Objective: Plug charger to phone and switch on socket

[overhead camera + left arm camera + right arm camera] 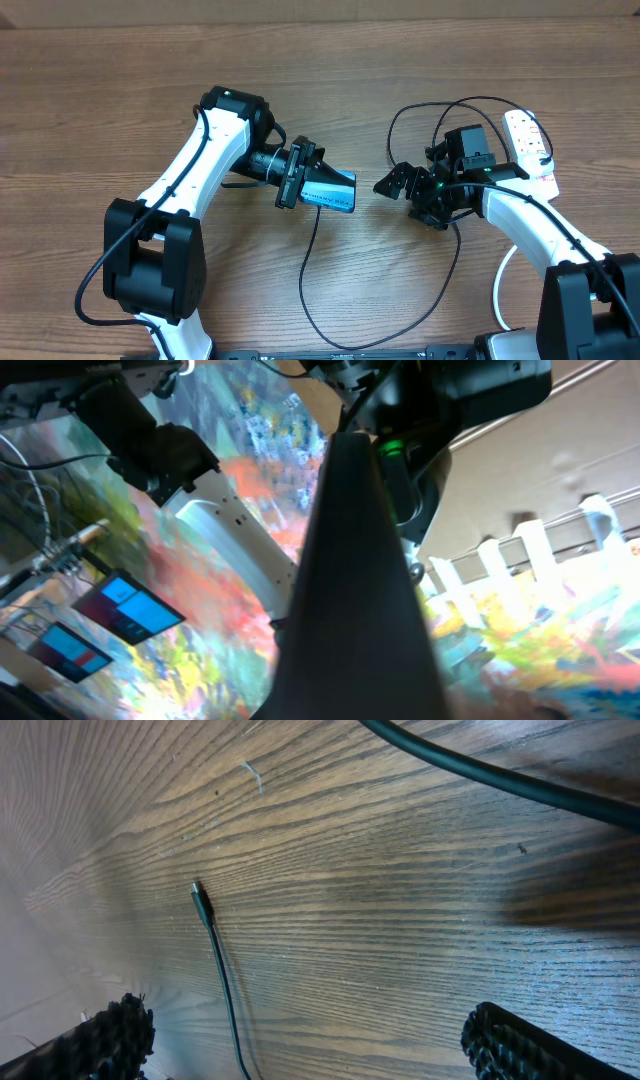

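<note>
Left fingers (pixel 306 160) clamp the slim glossy phone (pixel 332 192); ribbed right fingers (pixel 520 1050) gape apart.

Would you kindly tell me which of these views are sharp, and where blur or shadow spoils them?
Overhead: evenly lit and sharp, the phone clear. Left wrist: the phone's dark body looms too close and is soft-edged. Right wrist: the table grain and the charger tip are crisp, while the thick cable at top and a dark smear at right are out of focus.
</note>
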### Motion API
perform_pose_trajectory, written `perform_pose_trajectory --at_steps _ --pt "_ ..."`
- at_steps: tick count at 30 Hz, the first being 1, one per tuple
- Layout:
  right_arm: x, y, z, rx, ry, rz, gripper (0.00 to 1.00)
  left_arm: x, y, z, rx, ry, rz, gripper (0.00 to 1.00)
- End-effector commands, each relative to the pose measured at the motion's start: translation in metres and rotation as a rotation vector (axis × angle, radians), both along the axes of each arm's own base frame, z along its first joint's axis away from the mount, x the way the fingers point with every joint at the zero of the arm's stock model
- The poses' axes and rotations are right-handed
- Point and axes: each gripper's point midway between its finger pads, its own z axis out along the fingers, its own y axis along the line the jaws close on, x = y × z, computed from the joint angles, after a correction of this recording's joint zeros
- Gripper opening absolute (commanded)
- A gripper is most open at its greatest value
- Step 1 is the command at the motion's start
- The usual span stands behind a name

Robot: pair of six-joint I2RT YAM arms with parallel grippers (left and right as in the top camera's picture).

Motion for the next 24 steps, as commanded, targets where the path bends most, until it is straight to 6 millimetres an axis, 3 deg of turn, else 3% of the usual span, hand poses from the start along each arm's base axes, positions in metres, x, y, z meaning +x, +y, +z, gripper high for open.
perform_pose_trajectory --at_steps 1,24 --pt "0.0029 -0.0014 0.0048 -0.008 -0.026 0.002 1.0 0.0033 -0.0018 0.0121 -0.018 0.113 0.031 0.04" --pt "0.0029 -0.0014 0.0048 -0.008 -0.026 0.002 1.0 0.0051 -0.0015 0.0115 -0.004 0.153 0.036 0.04"
